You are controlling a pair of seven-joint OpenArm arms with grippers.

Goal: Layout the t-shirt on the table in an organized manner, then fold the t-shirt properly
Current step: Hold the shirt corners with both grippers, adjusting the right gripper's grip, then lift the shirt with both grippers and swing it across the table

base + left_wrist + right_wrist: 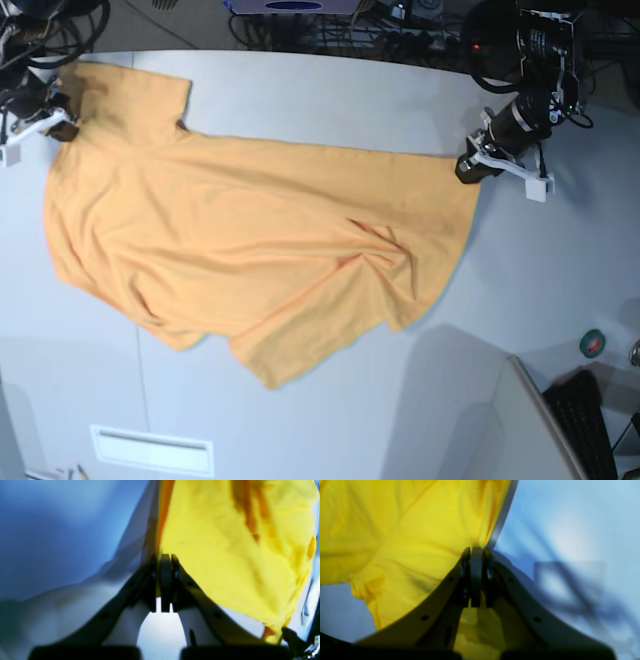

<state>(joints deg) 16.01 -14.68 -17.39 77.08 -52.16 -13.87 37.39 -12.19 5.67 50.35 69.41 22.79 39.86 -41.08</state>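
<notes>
The orange-yellow t-shirt (250, 240) lies spread and wrinkled across the white-grey table (330, 100), with a sleeve at the far left and folds near its right side. My left gripper (468, 165) is at the shirt's right edge. In the left wrist view it (165, 560) is shut on the hem of the t-shirt (225, 555). My right gripper (60, 125) sits at the shirt's left edge, where the sleeve meets the body. The right wrist view shows it (476, 552) shut on the t-shirt (407, 542), with cloth bunched behind the fingers.
A small green tape roll (593, 343) and a black keyboard (585, 420) lie at the right front, beyond the table's corner. Cables (380, 30) run along the back edge. A white label strip (150, 450) sits near the front edge.
</notes>
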